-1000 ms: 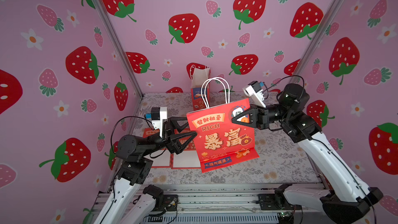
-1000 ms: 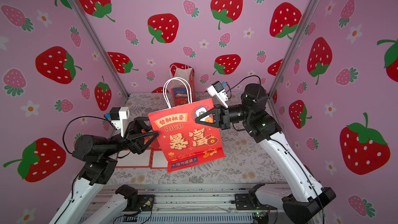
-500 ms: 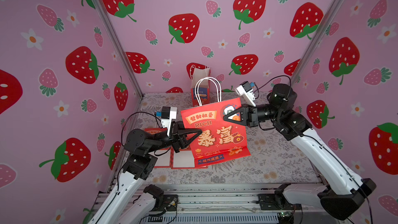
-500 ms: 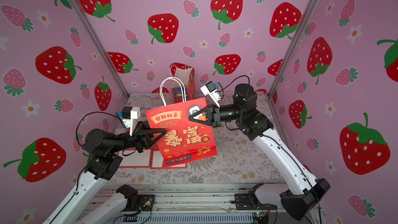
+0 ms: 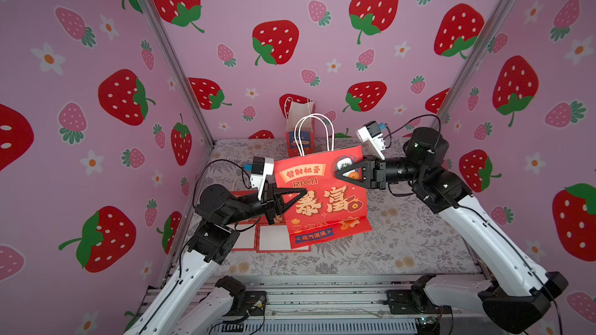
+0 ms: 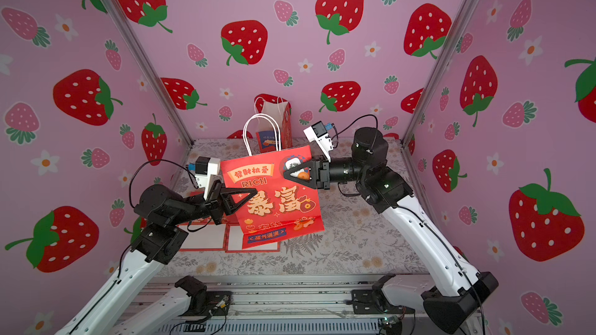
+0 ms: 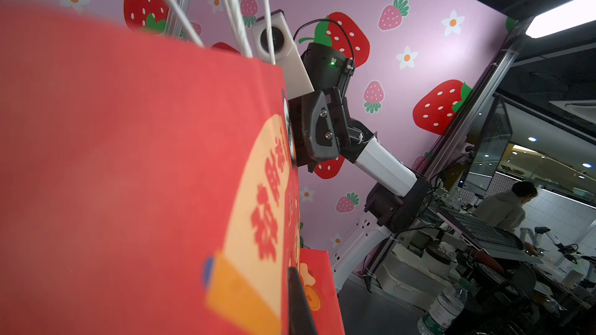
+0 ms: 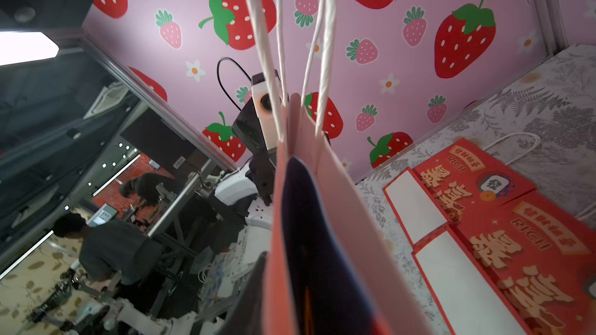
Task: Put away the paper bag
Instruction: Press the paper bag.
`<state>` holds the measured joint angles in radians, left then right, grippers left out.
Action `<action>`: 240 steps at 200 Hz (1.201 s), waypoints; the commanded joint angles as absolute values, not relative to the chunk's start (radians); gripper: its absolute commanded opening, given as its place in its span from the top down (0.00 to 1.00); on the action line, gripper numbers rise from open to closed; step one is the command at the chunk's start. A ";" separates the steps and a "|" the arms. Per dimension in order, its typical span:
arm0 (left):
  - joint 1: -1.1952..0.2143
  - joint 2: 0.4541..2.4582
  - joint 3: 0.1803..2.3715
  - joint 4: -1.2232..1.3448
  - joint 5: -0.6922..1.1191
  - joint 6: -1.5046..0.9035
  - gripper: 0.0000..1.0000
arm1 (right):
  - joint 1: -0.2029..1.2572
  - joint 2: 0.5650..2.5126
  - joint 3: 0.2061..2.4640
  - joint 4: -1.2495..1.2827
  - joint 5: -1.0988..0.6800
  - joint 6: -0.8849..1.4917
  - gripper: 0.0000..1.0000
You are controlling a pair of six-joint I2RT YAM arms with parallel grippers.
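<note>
The red paper bag (image 5: 322, 201) (image 6: 277, 201), flattened, with white rope handles, hangs upright above the table between both arms. My left gripper (image 5: 301, 191) (image 6: 253, 192) is shut on its left edge; in the left wrist view the bag (image 7: 129, 172) fills the left half of the picture and one dark finger (image 7: 298, 298) lies against it. My right gripper (image 5: 339, 175) (image 6: 287, 174) straddles the upper right corner. In the right wrist view the bag's edge (image 8: 322, 220) runs between the jaws, which stand slightly apart, one finger (image 8: 251, 285) beside the red wall.
Two flat red bags (image 5: 258, 236) (image 8: 483, 207) lie on the floral table at the left, under the held bag. A small bag (image 5: 300, 130) stands upright at the back wall. Strawberry-print walls enclose three sides.
The bag stayed nearly in place. The left gripper went from open to shut on the bag's left edge. The right jaws have loosened.
</note>
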<state>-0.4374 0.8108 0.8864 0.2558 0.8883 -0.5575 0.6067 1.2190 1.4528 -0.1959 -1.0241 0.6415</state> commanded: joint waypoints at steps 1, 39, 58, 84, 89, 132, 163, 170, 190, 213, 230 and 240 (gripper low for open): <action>-0.440 0.817 0.934 0.208 0.852 -0.524 1.00 | 0.612 1.155 1.432 -0.270 -0.968 0.584 0.63; -0.440 0.812 0.936 0.210 0.854 -0.531 1.00 | 0.628 1.124 1.365 -0.264 -0.954 0.586 0.62; -0.440 0.803 0.940 0.188 0.849 -0.523 1.00 | 0.638 1.120 1.346 -0.288 -0.946 0.567 0.63; -0.437 0.793 0.938 0.185 0.841 -0.522 1.00 | 0.643 1.120 1.337 -0.326 -0.932 0.541 0.63; -0.437 0.794 0.939 0.185 0.840 -0.522 1.00 | 0.644 1.118 1.340 -0.338 -0.926 0.532 0.63; -0.431 0.788 0.942 0.175 0.844 -0.522 1.00 | 0.644 1.078 1.318 -0.372 -0.884 0.505 0.49; -0.430 0.784 0.942 0.177 0.846 -0.527 1.00 | 0.643 1.070 1.296 -0.386 -0.893 0.504 0.32; -0.430 0.781 0.943 0.175 0.847 -0.527 1.00 | 0.643 1.058 1.292 -0.390 -0.874 0.499 0.28; -0.428 0.772 0.943 0.168 0.845 -0.524 1.00 | 0.640 1.007 1.271 -0.391 -0.780 0.487 0.12; -0.426 0.768 0.942 0.179 0.851 -0.530 1.00 | 0.638 0.978 1.260 -0.389 -0.718 0.479 0.01; -0.426 0.771 0.943 0.177 0.852 -0.531 1.00 | 0.638 0.996 1.260 -0.369 -0.760 0.489 0.01; -0.427 0.773 0.945 0.179 0.852 -0.536 1.00 | 0.638 1.015 1.261 -0.357 -0.784 0.497 0.03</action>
<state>-0.4309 0.7788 0.8982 0.1528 0.8558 -0.5419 0.6388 0.9871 1.2636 -0.3843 -0.7692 0.4969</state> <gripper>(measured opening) 0.047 0.988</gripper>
